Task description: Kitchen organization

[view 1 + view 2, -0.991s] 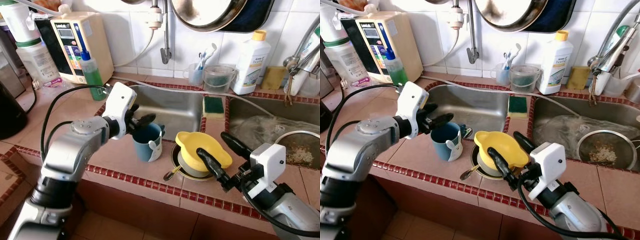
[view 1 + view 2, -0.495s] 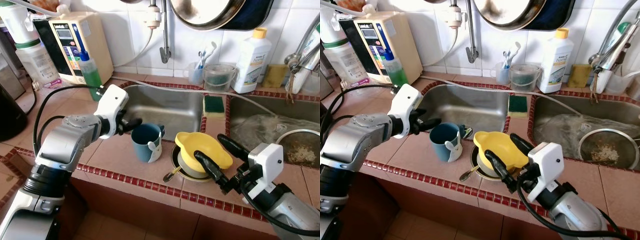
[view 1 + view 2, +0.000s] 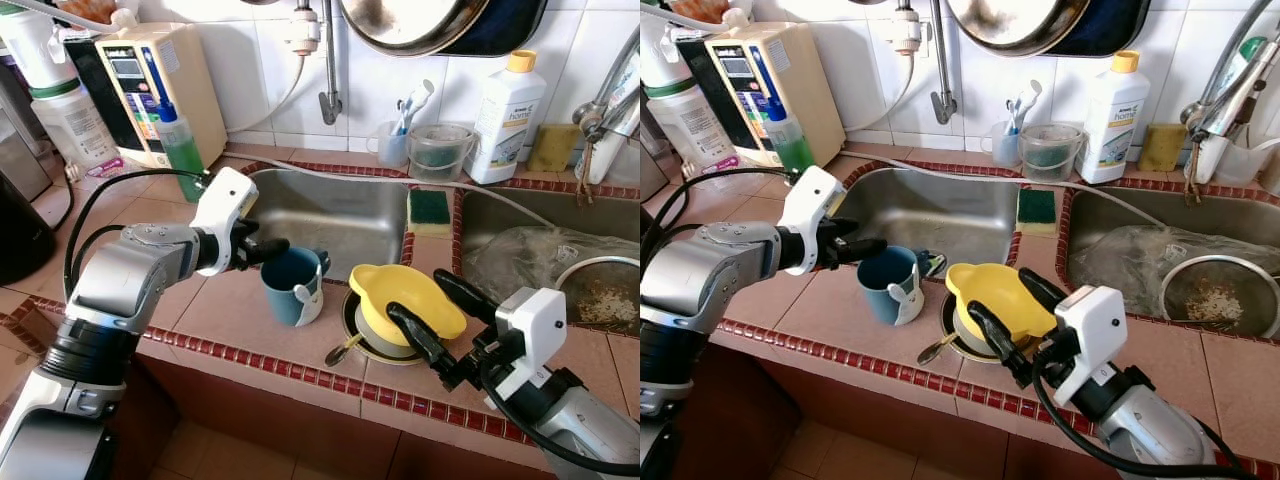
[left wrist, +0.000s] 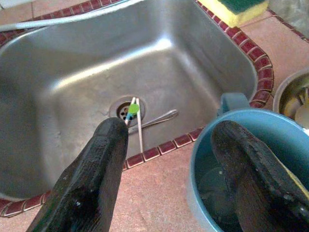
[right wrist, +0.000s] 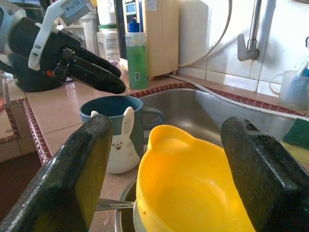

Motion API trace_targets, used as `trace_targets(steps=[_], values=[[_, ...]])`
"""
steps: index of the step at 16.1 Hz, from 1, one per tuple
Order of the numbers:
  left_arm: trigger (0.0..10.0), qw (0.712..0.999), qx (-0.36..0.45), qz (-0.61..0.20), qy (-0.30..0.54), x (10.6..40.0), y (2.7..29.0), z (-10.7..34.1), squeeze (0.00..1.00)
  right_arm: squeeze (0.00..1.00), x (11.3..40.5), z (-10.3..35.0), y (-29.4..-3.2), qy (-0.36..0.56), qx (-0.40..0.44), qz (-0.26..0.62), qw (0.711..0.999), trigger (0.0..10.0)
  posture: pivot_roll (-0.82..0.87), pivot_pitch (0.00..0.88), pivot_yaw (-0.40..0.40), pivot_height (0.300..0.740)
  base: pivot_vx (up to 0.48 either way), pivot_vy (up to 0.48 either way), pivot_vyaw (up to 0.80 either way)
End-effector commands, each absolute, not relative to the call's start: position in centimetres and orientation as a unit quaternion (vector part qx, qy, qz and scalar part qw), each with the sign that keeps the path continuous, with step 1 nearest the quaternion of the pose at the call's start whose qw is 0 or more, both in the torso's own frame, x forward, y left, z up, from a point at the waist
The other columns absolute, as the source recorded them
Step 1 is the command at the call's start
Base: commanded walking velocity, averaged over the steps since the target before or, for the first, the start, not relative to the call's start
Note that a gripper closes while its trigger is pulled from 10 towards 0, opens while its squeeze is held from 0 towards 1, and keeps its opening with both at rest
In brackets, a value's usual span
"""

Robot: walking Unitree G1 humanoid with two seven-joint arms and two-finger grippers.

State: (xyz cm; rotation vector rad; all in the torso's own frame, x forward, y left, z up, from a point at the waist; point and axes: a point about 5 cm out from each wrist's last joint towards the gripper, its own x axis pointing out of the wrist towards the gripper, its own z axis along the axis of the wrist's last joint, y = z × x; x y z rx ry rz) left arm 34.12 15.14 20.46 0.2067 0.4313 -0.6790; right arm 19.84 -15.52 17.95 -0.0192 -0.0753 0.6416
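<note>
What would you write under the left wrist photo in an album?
Open left end effector straddling the rim of a blue mug, steel sink beyond.

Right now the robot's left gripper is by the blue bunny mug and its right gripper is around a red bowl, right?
Almost. The bowl is yellow, not red; the right wrist view shows it clearly between the open right gripper. The left gripper is indeed at the blue bunny mug, one finger over its rim.
</note>
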Motion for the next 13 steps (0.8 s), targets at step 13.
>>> trace_targets(steps=[13], values=[[10.0, 0.886, 0.145, -0.346, 0.273, 34.1, 15.2, 19.4, 0.0, 0.0, 19.7, 18.7, -15.4, -0.049, -0.013, 0.307, 0.95, 10.0, -0.31, 0.048, 0.153, 0.74, 0.0, 0.0, 0.0]])
